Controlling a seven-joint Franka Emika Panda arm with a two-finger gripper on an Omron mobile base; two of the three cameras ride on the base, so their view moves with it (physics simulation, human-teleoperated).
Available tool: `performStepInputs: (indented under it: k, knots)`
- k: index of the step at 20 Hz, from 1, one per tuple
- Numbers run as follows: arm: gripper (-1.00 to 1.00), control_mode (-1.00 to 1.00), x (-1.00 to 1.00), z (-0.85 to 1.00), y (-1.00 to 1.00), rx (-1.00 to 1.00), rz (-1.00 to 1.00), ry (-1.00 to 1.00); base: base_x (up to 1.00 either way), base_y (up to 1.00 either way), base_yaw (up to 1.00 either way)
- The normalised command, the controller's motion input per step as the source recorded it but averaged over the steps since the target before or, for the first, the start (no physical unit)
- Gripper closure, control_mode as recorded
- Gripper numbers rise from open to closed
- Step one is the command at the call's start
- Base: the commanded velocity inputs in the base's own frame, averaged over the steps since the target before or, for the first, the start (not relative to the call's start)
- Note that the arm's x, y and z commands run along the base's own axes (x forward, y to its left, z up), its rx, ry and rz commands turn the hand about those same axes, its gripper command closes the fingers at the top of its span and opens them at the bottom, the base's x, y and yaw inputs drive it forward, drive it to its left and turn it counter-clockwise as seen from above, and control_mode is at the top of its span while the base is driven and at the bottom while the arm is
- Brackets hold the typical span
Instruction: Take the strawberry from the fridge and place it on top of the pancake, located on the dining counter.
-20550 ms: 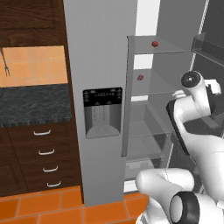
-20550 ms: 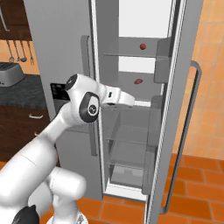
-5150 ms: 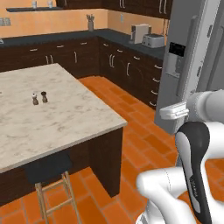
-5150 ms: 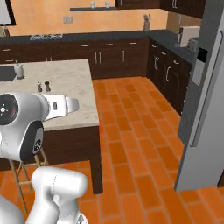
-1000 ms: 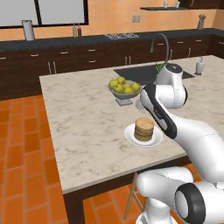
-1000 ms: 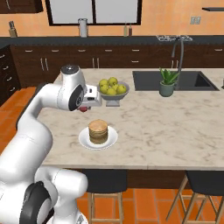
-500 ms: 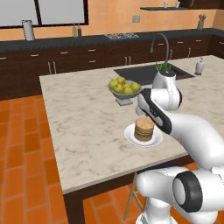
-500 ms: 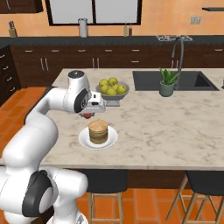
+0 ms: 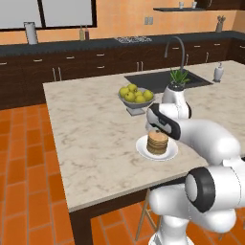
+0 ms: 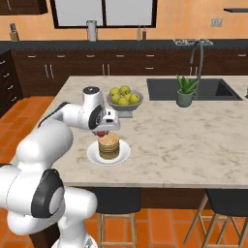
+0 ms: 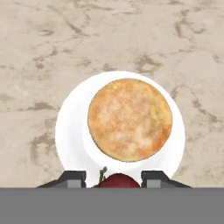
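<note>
Gripper (image 10: 101, 133): held just above the near-left part of the dining counter, over the edge of the pancake stack; its fingers (image 11: 72, 178) are closed on the strawberry.
Strawberry (image 11: 119, 180): a red berry with a small green stem, clamped between the fingertips; it is seen in the right base view as a red spot just above and to the left of the pancake top, not touching it.
Pancake (image 10: 109, 146): a short golden-tan stack, resting on a round white plate (image 10: 93, 155); its top is bare.
Dining counter (image 9: 91, 139): a beige marble slab with grey veins, on which the plate is set near the near edge.
Apples (image 10: 123, 97): yellow-green, piled in a bowl (image 10: 125, 108) just beyond the plate.
Potted plant (image 10: 185, 91): placed to the right, beside the sink (image 10: 196, 89).
</note>
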Motion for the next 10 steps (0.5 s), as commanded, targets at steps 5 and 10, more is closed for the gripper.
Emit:
performStepInputs:
  k: [5, 10]
  knots:
    - [1.00, -1.00, 0.39, -0.34, 0.00, 0.00, 0.00, 0.10, 0.00, 0.00, 0.00]
    - [1.00, -1.00, 0.37, -0.31, 0.00, 0.00, 0.00, 0.10, 0.00, 0.00, 0.00]
